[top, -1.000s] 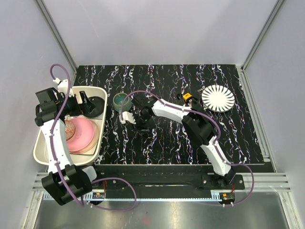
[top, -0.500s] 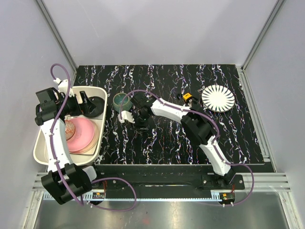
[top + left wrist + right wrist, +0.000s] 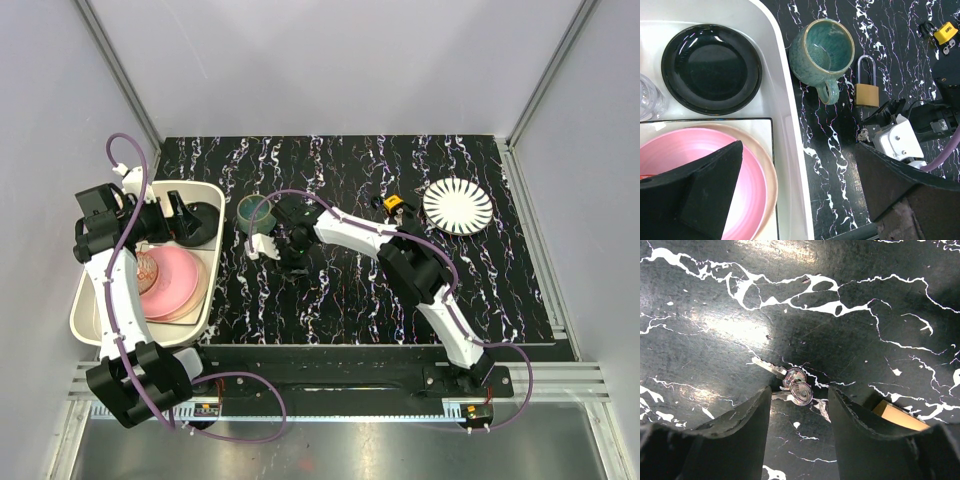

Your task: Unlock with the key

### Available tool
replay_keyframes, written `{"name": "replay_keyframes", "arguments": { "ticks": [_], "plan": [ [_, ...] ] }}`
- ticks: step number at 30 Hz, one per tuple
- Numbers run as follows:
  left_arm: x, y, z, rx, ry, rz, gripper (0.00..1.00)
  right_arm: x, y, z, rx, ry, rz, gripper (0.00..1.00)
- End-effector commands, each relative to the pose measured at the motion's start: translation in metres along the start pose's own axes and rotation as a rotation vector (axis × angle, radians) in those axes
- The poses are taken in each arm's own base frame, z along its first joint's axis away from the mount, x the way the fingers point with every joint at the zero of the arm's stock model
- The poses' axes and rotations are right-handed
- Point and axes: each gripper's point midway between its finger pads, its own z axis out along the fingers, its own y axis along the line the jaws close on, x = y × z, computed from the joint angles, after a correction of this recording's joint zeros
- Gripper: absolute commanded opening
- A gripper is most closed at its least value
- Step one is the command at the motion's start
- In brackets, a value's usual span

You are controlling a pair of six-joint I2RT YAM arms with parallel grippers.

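Observation:
A small bunch of silver keys (image 3: 796, 387) lies flat on the black marbled table, just ahead of my right gripper (image 3: 800, 407). The gripper is open and low over the table, with its fingers (image 3: 735, 440) to either side of the keys and not touching them. A corner of the brass padlock (image 3: 897, 415) shows at the right. In the left wrist view the brass padlock (image 3: 866, 90) lies flat beside a teal mug (image 3: 822, 50), with the keys (image 3: 863, 134) just below it. My left gripper (image 3: 800, 192) is open and empty over the tub's edge.
A white tub (image 3: 145, 262) at the left holds a black bowl (image 3: 711, 69) and pink plates (image 3: 690, 170). A yellow padlock (image 3: 394, 205) and a striped plate (image 3: 457, 206) lie at the back right. The mug (image 3: 255, 211) stands close to my right gripper (image 3: 288, 255).
My right gripper has barely moved. The left arm has not moved.

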Motion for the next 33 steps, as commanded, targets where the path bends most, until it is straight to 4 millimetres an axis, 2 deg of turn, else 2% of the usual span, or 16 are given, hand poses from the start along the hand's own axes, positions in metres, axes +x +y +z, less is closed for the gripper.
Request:
{"name": "replay_keyframes", "arguments": {
  "ticks": [1,9,20,22,23,25,26,27,31,33],
  "plan": [
    [-0.008,-0.002,0.002,0.033,-0.037,0.016,0.99,-0.013,-0.004,-0.004,0.016,-0.009,-0.021,0.55],
    [-0.006,-0.003,0.003,0.04,-0.032,0.014,0.99,-0.023,-0.009,-0.006,0.024,-0.036,0.003,0.54],
    [-0.005,-0.003,0.005,0.052,-0.026,0.008,0.99,-0.003,-0.004,0.006,0.002,0.016,0.005,0.49],
    [-0.004,-0.003,0.005,0.055,-0.024,0.005,0.99,-0.002,-0.003,0.008,0.0,0.019,0.004,0.4],
    [-0.005,-0.004,0.005,0.055,-0.025,0.006,0.99,-0.001,-0.003,0.008,-0.002,0.022,0.007,0.31],
    [-0.005,-0.003,0.005,0.052,-0.026,0.004,0.99,0.001,-0.002,0.01,-0.009,0.026,0.007,0.21],
    [-0.005,-0.004,0.005,0.055,-0.026,0.007,0.99,0.0,-0.002,0.01,-0.012,0.025,0.006,0.06],
    [-0.005,-0.004,0.005,0.056,-0.026,0.007,0.99,0.002,-0.001,0.011,-0.019,0.028,0.008,0.0],
    [-0.006,-0.006,0.005,0.066,-0.028,0.01,0.99,0.001,0.004,0.005,-0.03,0.029,0.006,0.0],
    [-0.007,-0.012,0.004,0.097,-0.028,0.013,0.99,-0.004,0.005,-0.004,-0.018,0.021,0.004,0.0]
  ]
}}
